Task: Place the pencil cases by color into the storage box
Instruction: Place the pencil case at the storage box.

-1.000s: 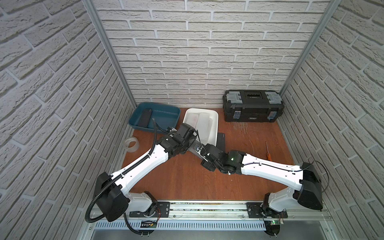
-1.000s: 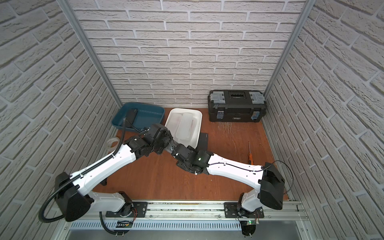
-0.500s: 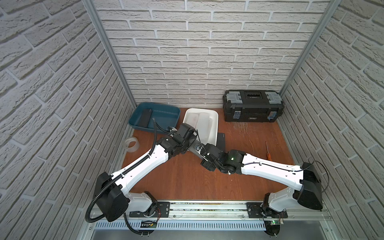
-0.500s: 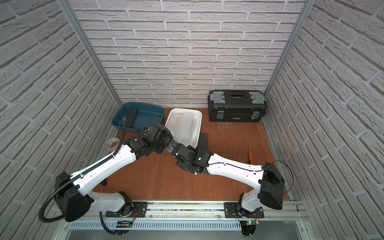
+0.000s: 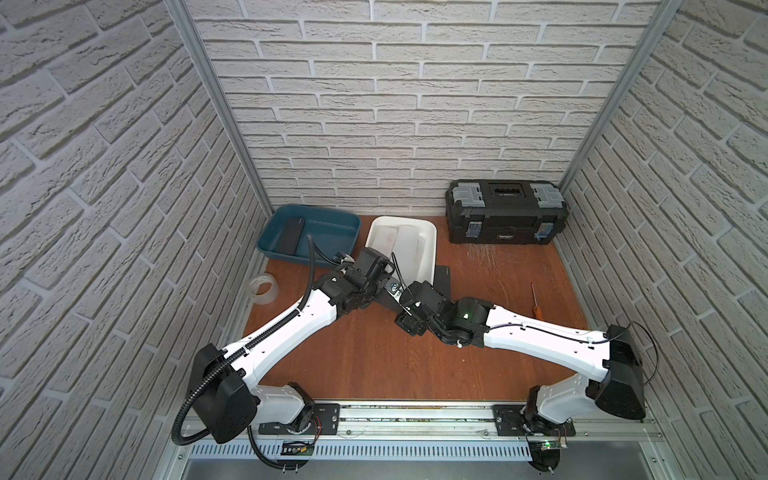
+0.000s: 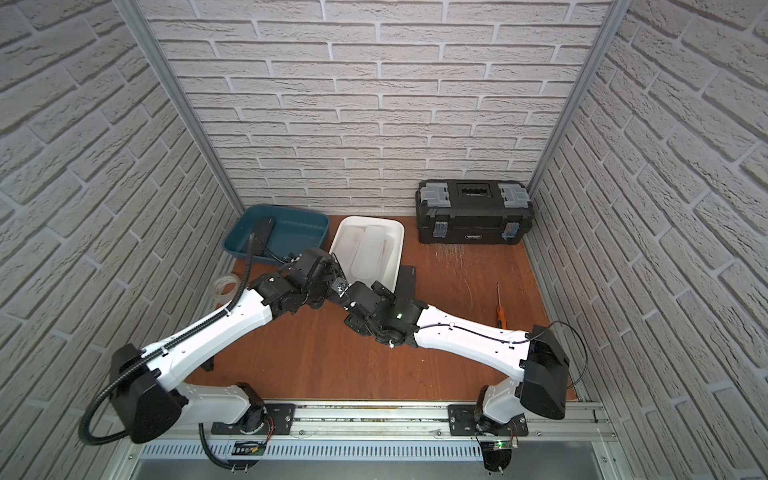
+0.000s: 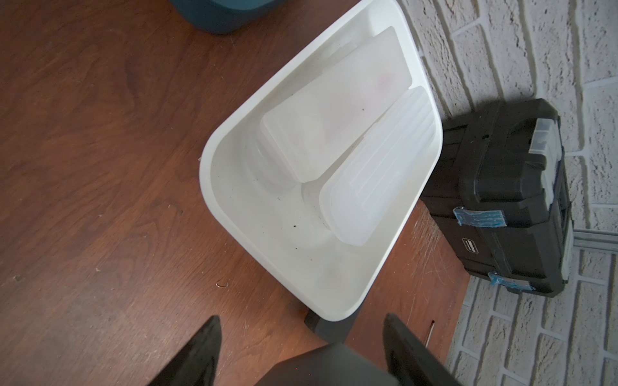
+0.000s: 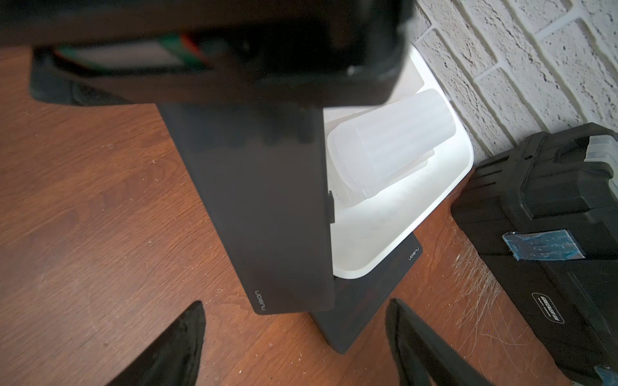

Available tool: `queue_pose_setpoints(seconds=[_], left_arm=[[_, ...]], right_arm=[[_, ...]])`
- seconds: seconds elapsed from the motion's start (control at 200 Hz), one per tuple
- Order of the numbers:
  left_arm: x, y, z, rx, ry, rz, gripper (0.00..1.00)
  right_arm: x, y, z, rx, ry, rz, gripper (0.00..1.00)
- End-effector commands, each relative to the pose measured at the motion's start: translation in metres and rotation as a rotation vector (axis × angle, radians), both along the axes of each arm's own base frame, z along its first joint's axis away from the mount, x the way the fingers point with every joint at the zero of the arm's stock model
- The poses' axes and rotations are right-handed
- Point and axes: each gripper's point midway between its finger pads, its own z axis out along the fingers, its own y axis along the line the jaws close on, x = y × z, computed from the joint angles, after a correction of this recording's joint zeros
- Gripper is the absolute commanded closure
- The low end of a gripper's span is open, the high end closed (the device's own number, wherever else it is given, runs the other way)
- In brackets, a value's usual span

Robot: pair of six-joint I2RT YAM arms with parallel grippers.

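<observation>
My left gripper point(image 7: 302, 317) is shut on a thin matte black pencil case point(image 8: 267, 234), whose near end shows dark between its fingers point(image 7: 321, 364). The case sticks out toward my right gripper point(image 8: 297, 320), which stands open just off its free end, touching nothing. In both top views the two wrists meet mid-table, in front of the white storage box point(image 5: 432, 237), and hide the grippers. Two frosted white cases point(image 7: 334, 113) point(image 7: 378, 167) lie in that box. A second black case point(image 8: 368, 300) lies on the table, partly under the box's front corner. A further black case point(image 5: 291, 237) lies in the blue box point(image 5: 332, 232).
A black toolbox point(image 5: 505, 216) stands against the back wall at the right. A clear tape roll point(image 5: 263, 289) lies near the left wall, and an orange-handled screwdriver point(image 5: 537, 305) lies at the right. Brick walls close in three sides.
My right gripper has opened and let go of the black pencil case, which stays in the left gripper. Both arms have hardly moved.
</observation>
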Motion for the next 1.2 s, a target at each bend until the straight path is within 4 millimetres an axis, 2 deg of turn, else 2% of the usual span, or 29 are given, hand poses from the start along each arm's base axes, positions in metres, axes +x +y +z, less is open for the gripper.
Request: queue_pose_setpoints(seconds=[0.0,0.165,0.385,0.56,0.78,0.99,1.195], left_arm=[[0.003,0.006,0.005,-0.007,-0.025,0.004,0.53],[0.003,0.01,0.005,-0.01,-0.021,0.009,0.54],[0.008,0.029,0.014,-0.02,-0.032,0.025,0.55],[0.009,0.044,0.011,-0.047,-0.011,0.038,0.58],[0.016,0.065,0.022,-0.094,-0.017,0.053,0.57],[0.033,0.091,0.032,-0.123,-0.034,0.094,0.57],[0.055,0.126,0.039,-0.169,-0.052,0.166,0.57]], right_arm=[[0.003,0.003,0.016,0.063,-0.04,-0.023,0.15],[0.0,-0.006,0.027,0.093,-0.059,-0.043,0.15],[-0.006,-0.023,0.043,0.134,-0.079,-0.068,0.15],[-0.008,-0.031,0.044,0.135,-0.087,-0.084,0.15],[-0.008,-0.031,0.041,0.128,-0.083,-0.086,0.15],[-0.007,-0.031,0.039,0.129,-0.081,-0.089,0.14],[-0.008,-0.033,0.037,0.123,-0.084,-0.091,0.15]])
